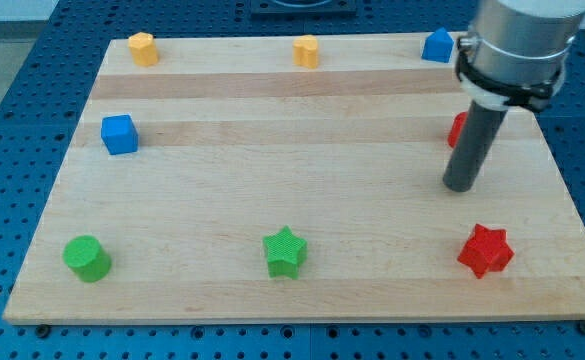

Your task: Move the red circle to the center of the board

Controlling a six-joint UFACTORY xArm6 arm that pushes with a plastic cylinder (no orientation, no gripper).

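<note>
The red circle (456, 129) sits near the view's right edge of the wooden board (302, 200), mostly hidden behind my rod. My tip (459, 186) rests on the board just below the red circle, toward the view's bottom. A red star (485, 250) lies below the tip at the lower right.
A blue block (437, 45), an orange block (306, 51) and another orange block (143, 48) line the top edge. A blue cube (119, 134) is at the left. A green cylinder (87, 258) and a green star (285, 251) are along the bottom.
</note>
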